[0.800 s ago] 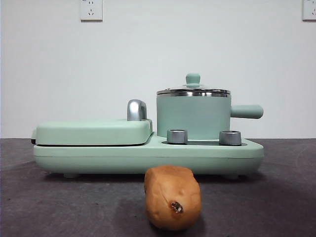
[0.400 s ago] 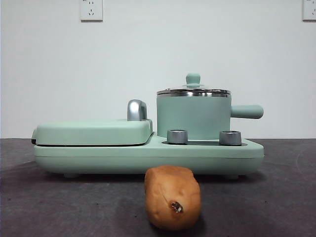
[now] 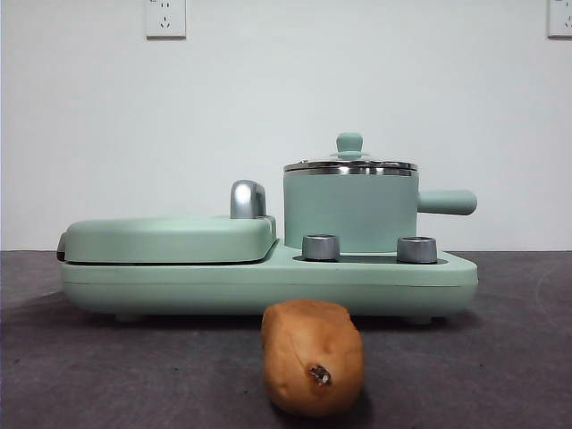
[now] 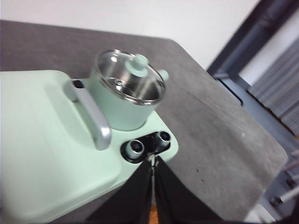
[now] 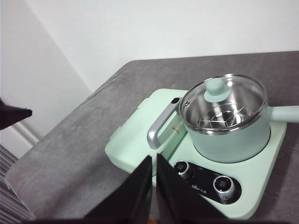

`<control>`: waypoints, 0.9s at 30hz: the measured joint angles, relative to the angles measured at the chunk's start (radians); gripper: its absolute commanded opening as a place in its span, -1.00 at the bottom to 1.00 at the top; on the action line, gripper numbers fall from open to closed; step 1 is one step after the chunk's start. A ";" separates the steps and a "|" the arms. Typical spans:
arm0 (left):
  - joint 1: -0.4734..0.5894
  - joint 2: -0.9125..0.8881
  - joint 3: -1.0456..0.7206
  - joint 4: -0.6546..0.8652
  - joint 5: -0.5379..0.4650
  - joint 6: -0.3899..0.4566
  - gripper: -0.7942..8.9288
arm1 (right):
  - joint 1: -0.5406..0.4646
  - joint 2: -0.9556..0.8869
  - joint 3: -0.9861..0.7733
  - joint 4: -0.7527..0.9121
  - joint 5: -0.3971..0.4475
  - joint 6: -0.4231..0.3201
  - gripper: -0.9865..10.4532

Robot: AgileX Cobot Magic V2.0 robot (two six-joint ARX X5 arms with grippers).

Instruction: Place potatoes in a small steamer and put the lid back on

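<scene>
Potato (image 3: 313,359) on the table before the lidded steamer (image 3: 350,213), apart from both clenched, empty pincers (image 4: 153,163) (image 5: 154,161).

A spotted potato (image 3: 313,358) lies at the table's (image 3: 107,375) front edge, before the lidded small steamer (image 3: 350,211) on its mint-green cooker (image 3: 268,279).

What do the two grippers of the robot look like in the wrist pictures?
Both look alike. The left gripper has two plain black jaws, broad at the base and narrowing to thin tips, with a matte surface. The right gripper has the same black, wedge-shaped jaws. No cables, markings or labels show on either one. The arms themselves are not visible in any view.
</scene>
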 measured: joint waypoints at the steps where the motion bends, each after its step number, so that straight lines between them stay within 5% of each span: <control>1: -0.005 0.014 0.004 0.000 0.004 0.003 -0.82 | 0.000 0.004 0.000 -0.004 -0.001 -0.001 -0.80; 4: -0.018 0.048 0.005 -0.002 0.007 0.006 -0.69 | 0.000 0.007 0.000 -0.010 0.000 -0.003 -0.75; 11: -0.052 0.111 0.020 -0.008 0.008 0.006 0.13 | 0.000 0.006 0.000 -0.016 -0.001 -0.004 0.09; 14: -0.071 0.149 0.044 -0.008 0.008 0.006 0.36 | 0.000 0.006 0.000 -0.028 -0.001 -0.003 0.14; 27: -0.185 0.491 0.342 -0.023 0.005 0.084 0.38 | 0.000 0.006 0.000 -0.032 0.001 -0.004 0.14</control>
